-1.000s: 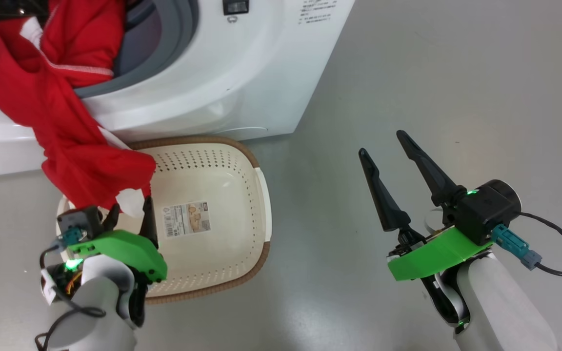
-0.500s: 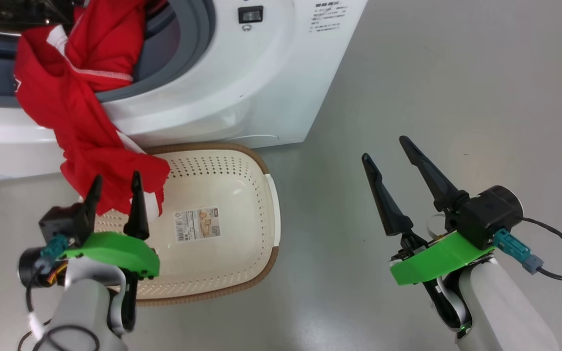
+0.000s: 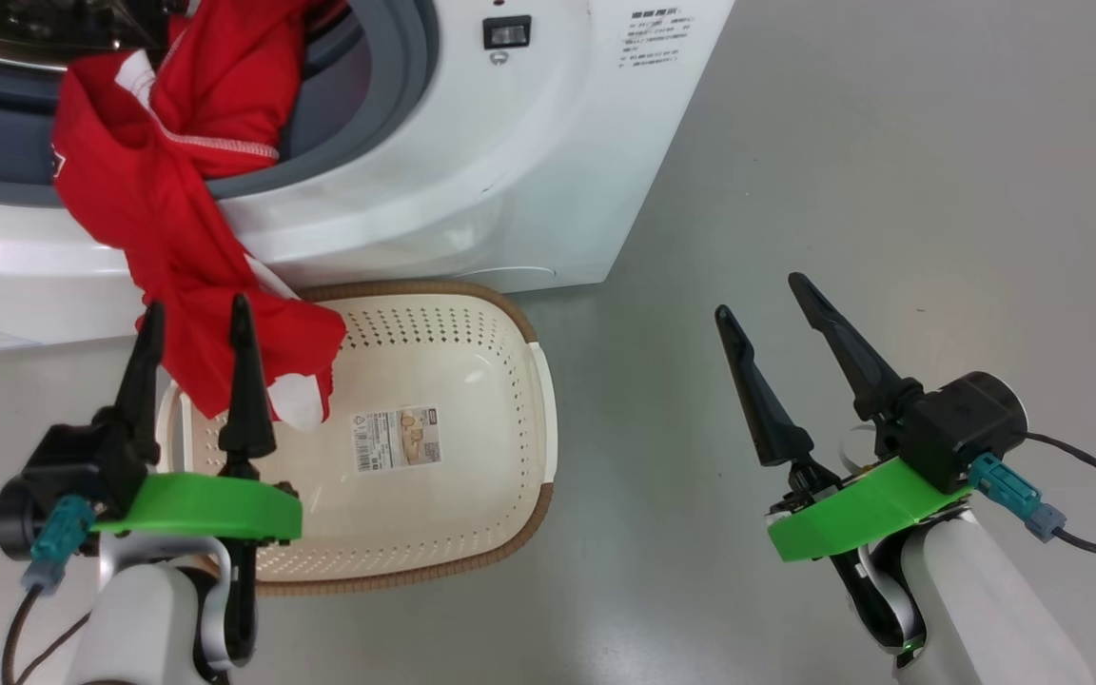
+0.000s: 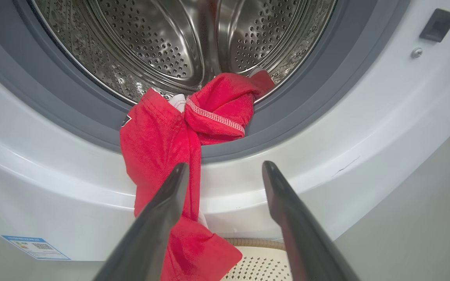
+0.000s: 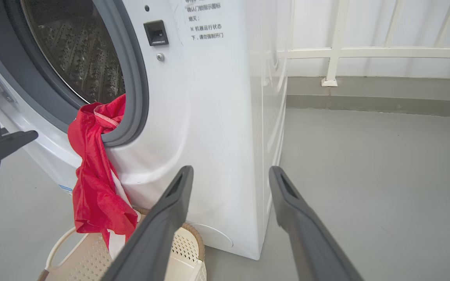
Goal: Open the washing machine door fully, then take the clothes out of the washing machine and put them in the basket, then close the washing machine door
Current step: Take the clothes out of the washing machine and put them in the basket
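Head camera looks steeply down over the left gripper (image 3: pixel 196 304) and right gripper (image 3: pixel 758 295) onto the washing machine (image 3: pixel 529 190) and the basket (image 3: pixel 415 283) ahead of the jaws. Left wrist camera sits close, facing along its jaws into the drum (image 4: pixel 162 50), with the clothes (image 4: pixel 162 140) hanging just beyond them. Right wrist camera stands farther back, viewing the machine's front corner obliquely; all three views share the clothes and basket rim.

You are seeing the clothes (image 3: pixel 177 247) hanging from the washing machine (image 3: pixel 510 190) down into the basket (image 3: pixel 543 419), which is sitting on the floor (image 3: pixel 890 190) just before it. Your left tool (image 3: pixel 194 304) is hovering at the basket's left end, your right tool (image 3: pixel 758 296) well apart rightward.
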